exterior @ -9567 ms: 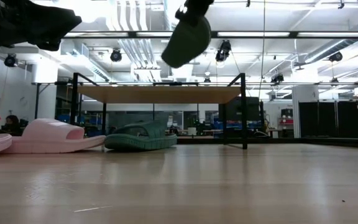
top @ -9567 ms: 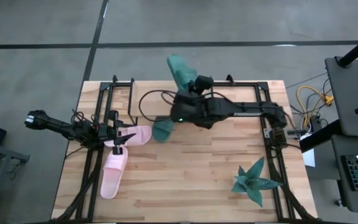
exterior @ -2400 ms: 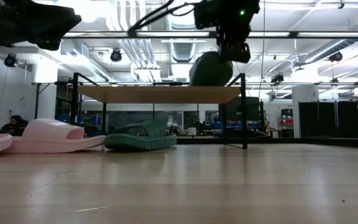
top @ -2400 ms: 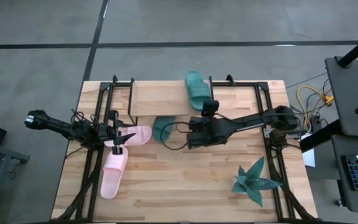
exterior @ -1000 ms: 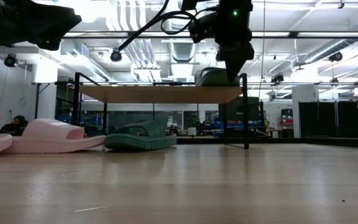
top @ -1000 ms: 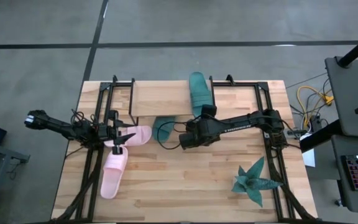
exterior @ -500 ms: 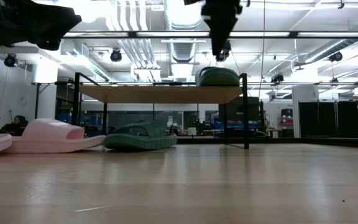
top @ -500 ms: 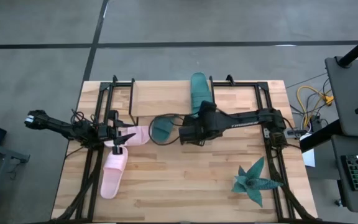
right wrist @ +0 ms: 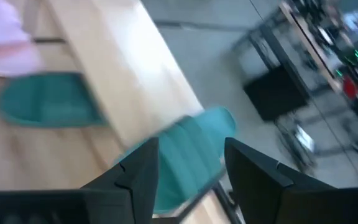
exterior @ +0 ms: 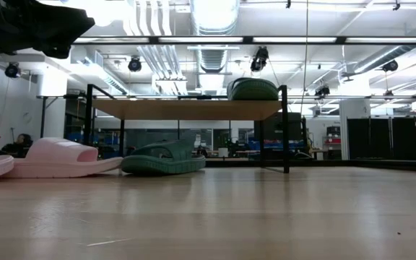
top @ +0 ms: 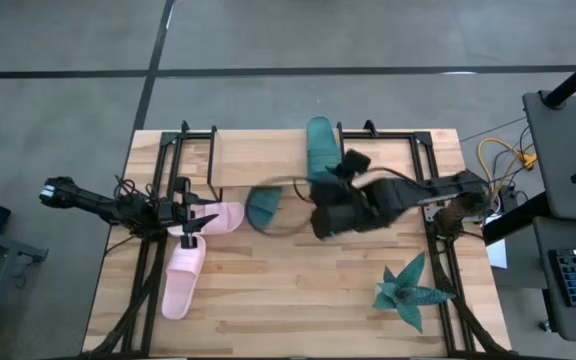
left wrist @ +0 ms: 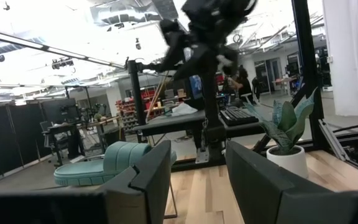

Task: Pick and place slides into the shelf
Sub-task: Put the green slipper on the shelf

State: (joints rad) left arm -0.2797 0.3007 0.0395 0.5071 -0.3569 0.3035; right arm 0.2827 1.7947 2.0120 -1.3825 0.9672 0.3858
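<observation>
At the table's left edge the left gripper (top: 190, 222) waits high over the inner end of one pink slide (top: 218, 217), its two fingers (left wrist: 146, 180) standing apart with nothing between them in the left wrist view. That pink slide lies flat on the wooden table (top: 298, 300) beside the shelf's near left leg, and the second pink slide (top: 182, 280) lies at an angle nearer the front left corner; the two appear to touch where the gripper hangs, though the arm covers the spot. Further right, a teal slide (top: 262, 206) rests on the table with part of it under the front edge of the shelf (top: 258, 160); the low view shows it flat on the tabletop below the board, next to the pink slide. The other teal slide (top: 321, 150) sits on top of the shelf board near its right end, lying across the board with one end past the far edge, and the low view shows it resting on the board by the right post. Just in front of it the right gripper (top: 330, 212) hovers above the table, clear of the slide, its fingers (right wrist: 135, 177) spread and empty. A spiky teal plant (top: 408, 290) stands at the front right of the table, well apart from the rest.
</observation>
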